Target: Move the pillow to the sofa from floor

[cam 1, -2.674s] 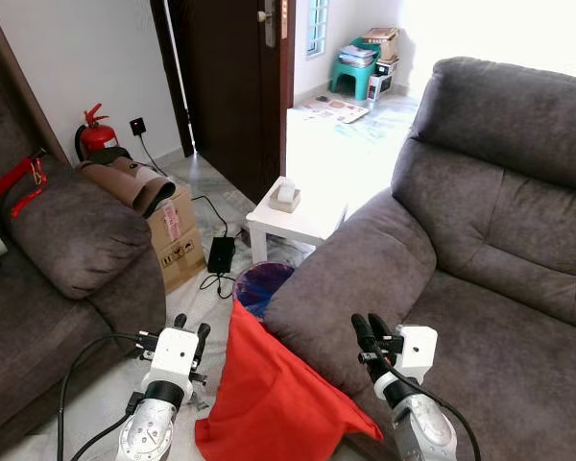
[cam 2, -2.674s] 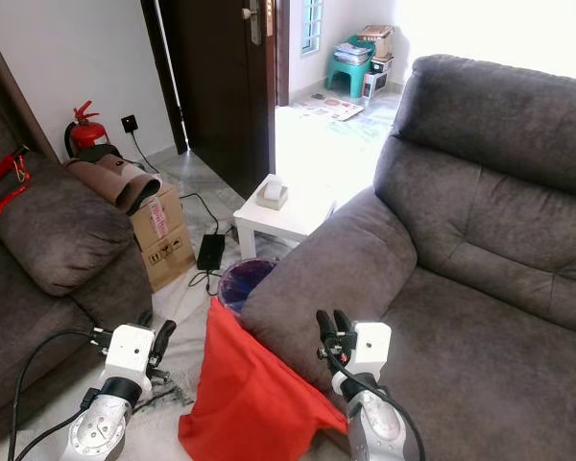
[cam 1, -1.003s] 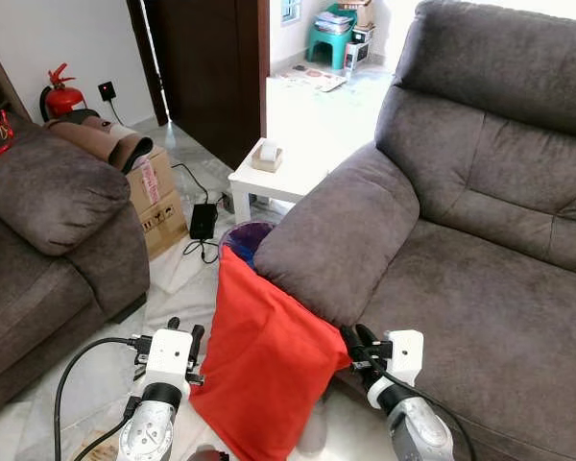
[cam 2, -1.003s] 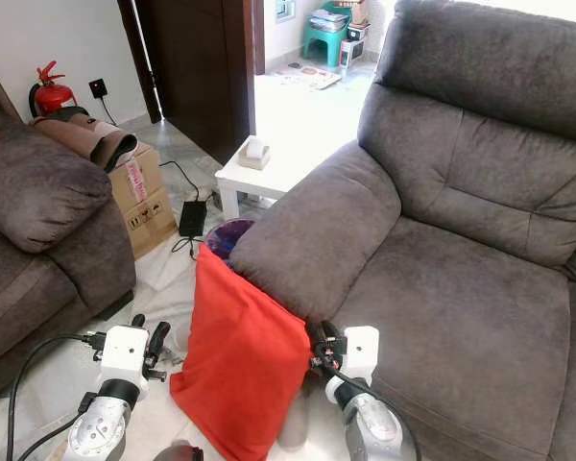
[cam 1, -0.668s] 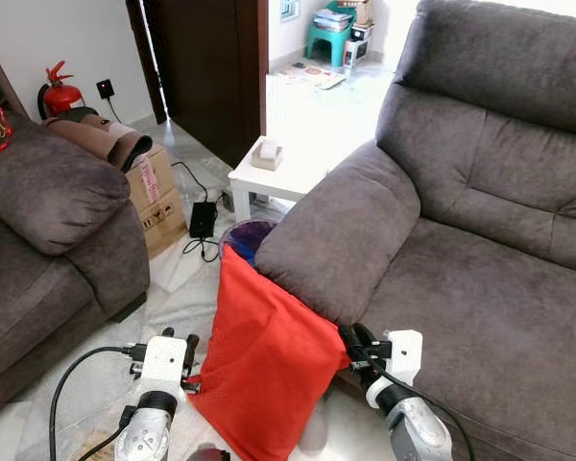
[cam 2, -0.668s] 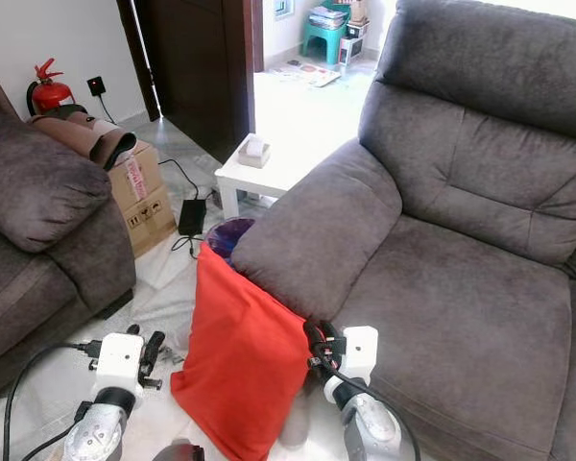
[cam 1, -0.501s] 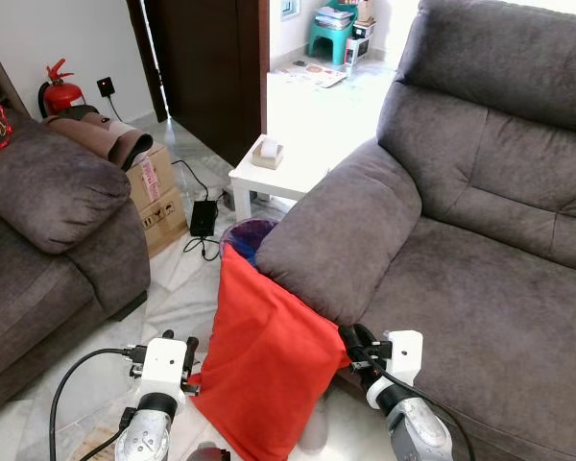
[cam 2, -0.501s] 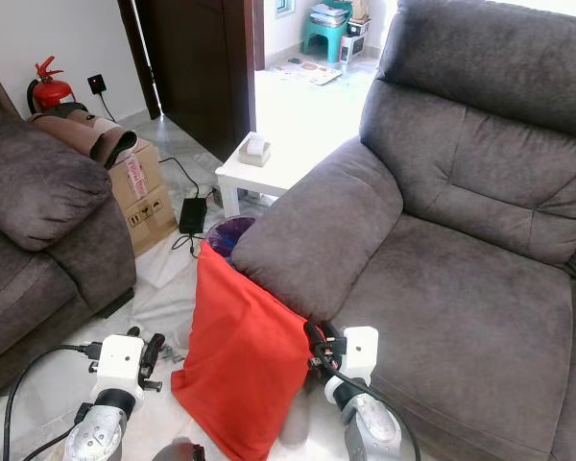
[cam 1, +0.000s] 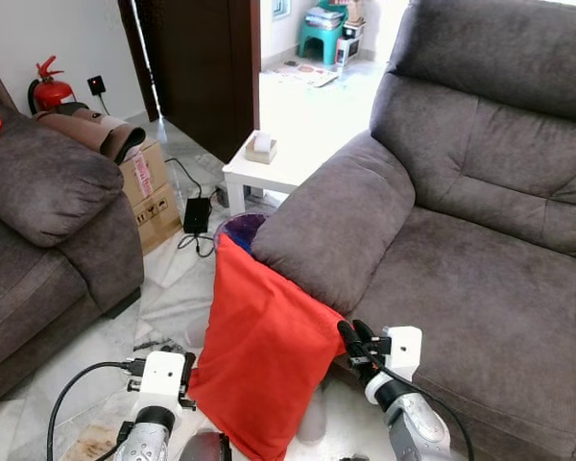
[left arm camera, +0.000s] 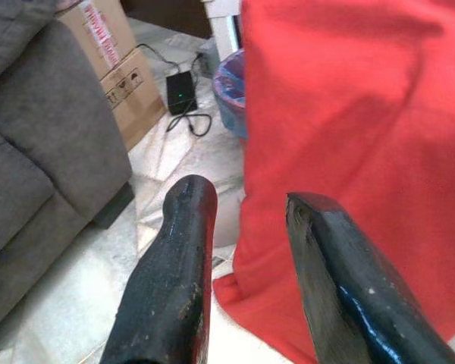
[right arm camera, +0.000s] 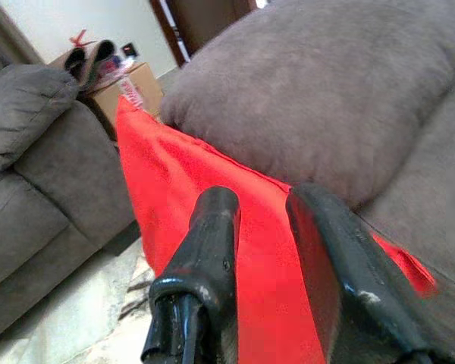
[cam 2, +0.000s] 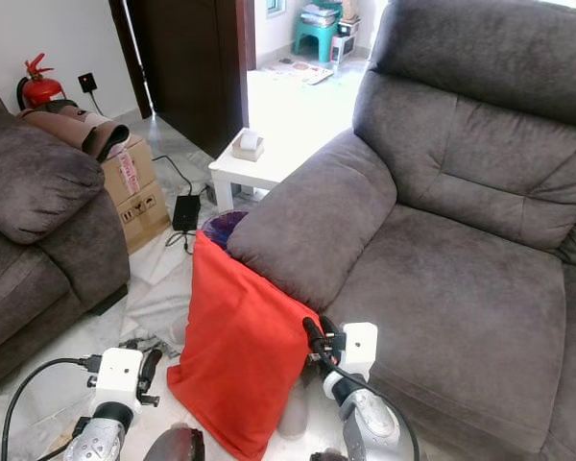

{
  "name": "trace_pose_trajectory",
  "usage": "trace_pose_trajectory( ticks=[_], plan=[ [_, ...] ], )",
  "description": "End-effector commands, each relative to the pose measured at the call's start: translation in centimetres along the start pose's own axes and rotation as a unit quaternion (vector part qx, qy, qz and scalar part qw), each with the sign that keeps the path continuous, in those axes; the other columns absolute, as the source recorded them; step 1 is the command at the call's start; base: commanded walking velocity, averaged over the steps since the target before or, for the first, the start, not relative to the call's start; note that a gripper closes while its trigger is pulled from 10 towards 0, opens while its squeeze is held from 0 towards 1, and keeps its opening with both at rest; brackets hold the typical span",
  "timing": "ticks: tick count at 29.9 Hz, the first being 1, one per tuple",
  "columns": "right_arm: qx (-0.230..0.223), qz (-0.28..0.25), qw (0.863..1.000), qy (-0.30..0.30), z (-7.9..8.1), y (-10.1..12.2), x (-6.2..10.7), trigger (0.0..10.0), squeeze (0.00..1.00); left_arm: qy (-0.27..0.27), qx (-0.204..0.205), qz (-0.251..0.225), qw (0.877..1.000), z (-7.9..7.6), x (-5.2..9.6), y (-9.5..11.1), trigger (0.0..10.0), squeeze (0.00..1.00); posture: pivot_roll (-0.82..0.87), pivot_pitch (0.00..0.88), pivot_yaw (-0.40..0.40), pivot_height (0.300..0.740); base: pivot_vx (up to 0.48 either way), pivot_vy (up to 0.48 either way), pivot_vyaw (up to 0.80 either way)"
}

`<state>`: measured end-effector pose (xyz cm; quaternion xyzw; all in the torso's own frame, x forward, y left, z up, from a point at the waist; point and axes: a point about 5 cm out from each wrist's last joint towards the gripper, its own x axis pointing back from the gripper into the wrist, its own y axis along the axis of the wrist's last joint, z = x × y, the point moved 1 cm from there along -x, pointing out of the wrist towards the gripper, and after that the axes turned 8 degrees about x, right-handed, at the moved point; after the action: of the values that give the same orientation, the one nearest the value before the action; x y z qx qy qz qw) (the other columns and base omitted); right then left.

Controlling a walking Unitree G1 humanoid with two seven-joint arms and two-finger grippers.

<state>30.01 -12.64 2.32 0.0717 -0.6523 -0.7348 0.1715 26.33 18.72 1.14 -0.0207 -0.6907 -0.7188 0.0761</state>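
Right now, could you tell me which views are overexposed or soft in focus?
Left eye view: sharp, but daylight through the doorway washes out the floor there. Left wrist view: the fingers are soft, the red pillow evenly lit. Right wrist view: the near fingers blur, and the sofa armrest is clear.

Our head eyes look forward and down | our wrist views look along their fingers, close | all share the red pillow [cam 1: 264,370].

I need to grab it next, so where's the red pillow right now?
The red pillow stands on the floor, leaning against the grey sofa's armrest, between the left gripper and right gripper.
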Motion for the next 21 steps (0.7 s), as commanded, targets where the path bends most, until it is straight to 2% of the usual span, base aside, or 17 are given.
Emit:
trace_pose_trajectory(
  ticks=[1,12,21],
  plan=[
    [-0.004,0.010,1.000,-0.004,0.0,-0.5,0.2,10.0,0.00,0.000,-0.002,-0.001,1.000,-0.1,-0.1,0.0,10.0,0.00,-0.02,0.127,0.003,0.618,0.000,0.000,0.00],
    [-0.010,0.014,1.000,-0.007,-0.1,-0.6,0.2,10.0,0.00,0.003,-0.002,-0.018,1.000,0.1,-0.5,0.9,10.0,0.00,-0.01,0.121,0.004,0.618,0.000,0.000,0.00],
    [-0.010,0.009,1.000,-0.008,-0.2,-0.6,0.2,10.0,0.00,0.000,0.004,-0.054,0.999,-0.2,-1.3,2.7,10.0,0.00,-0.01,0.119,0.008,0.618,0.310,0.000,0.00]
  ],
)
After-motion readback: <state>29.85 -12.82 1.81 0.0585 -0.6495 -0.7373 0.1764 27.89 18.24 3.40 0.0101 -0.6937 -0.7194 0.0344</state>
